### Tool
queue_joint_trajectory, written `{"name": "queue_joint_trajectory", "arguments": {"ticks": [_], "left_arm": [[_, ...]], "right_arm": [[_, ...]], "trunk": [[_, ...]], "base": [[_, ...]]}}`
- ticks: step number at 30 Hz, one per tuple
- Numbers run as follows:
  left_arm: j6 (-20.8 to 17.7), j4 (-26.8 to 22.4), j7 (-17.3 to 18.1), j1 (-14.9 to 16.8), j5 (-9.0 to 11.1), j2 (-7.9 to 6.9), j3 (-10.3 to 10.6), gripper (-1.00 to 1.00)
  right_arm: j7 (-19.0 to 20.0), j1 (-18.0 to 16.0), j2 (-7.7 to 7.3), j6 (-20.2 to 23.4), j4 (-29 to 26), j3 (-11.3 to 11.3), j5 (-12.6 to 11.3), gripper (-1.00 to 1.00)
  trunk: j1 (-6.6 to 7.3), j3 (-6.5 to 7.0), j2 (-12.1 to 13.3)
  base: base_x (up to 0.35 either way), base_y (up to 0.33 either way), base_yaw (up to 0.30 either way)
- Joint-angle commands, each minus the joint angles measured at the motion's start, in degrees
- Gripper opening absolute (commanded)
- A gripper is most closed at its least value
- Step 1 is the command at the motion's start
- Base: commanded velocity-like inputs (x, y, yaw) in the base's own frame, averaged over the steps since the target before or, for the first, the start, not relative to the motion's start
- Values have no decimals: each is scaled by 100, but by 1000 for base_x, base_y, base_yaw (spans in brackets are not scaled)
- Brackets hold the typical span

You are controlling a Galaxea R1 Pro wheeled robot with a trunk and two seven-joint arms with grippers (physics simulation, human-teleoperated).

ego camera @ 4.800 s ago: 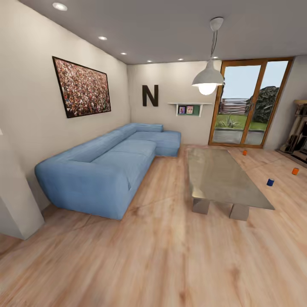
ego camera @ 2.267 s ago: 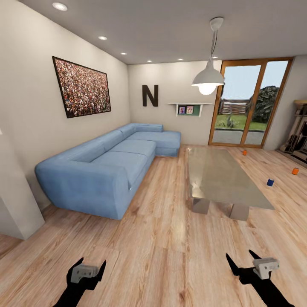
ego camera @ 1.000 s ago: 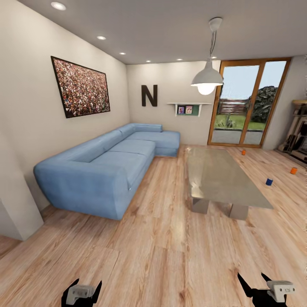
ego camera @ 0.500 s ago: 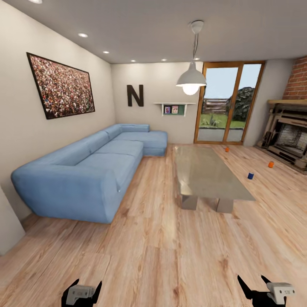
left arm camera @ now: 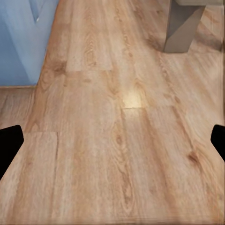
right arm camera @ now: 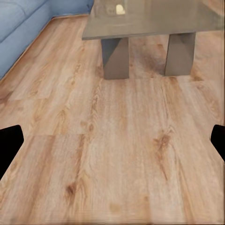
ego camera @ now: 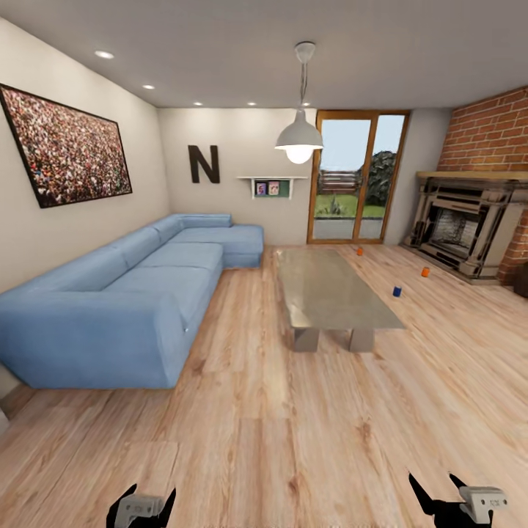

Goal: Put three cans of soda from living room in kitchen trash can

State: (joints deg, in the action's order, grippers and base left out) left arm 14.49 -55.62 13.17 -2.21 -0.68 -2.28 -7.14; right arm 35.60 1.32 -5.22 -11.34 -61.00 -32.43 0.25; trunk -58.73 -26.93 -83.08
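Three soda cans stand on the living room's wood floor beyond the low table: a dark blue can (ego camera: 397,291), an orange can (ego camera: 424,271) nearer the fireplace, and a second orange can (ego camera: 359,251) by the glass doors. My left gripper (ego camera: 145,499) shows at the head view's bottom edge, open with nothing in it. My right gripper (ego camera: 438,489) sits at the bottom right, also open and empty. Both are far from the cans. In the wrist views the black fingertips (left arm camera: 10,140) (right arm camera: 10,138) stand wide apart over bare floor. The trash can is out of view.
A long blue corner sofa (ego camera: 125,286) runs along the left wall. The glass-topped low table (ego camera: 326,290) stands mid-room; its legs (right arm camera: 115,58) show in the right wrist view. A brick fireplace (ego camera: 462,231) is at the right, glass doors (ego camera: 352,180) at the back.
The whole view has swung to the right, bringing more of the brick fireplace into sight; sofa, table and cans slid left in the picture. The grippers keep their place at the bottom edge.
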Motion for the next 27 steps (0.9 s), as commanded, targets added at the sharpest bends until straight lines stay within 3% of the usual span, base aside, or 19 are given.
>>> {"name": "queue_joint_trajectory", "arguments": {"ticks": [1, 12, 21, 27], "left_arm": [[0, 7, 0, 0, -2, 0, 0, 100], [40, 41, -2, 1, 2, -1, 27, 100], [213, 43, -6, 1, -1, -1, 36, 100], [232, 43, -7, 1, -2, -1, 30, 100]], "right_arm": [[0, 0, 1, 0, 0, 0, 0, 100], [0, 0, -5, 0, 0, 0, 1, 100], [0, 0, 6, 0, 1, 1, 7, 100], [0, 0, 18, 2, 1, 13, 12, 100]], "trunk": [[0, 0, 0], [0, 0, 0], [0, 0, 0], [0, 0, 0]], "base": [[-73, 291, -251], [-12, 266, -251], [7, 52, -244], [1, 7, -101]]}}
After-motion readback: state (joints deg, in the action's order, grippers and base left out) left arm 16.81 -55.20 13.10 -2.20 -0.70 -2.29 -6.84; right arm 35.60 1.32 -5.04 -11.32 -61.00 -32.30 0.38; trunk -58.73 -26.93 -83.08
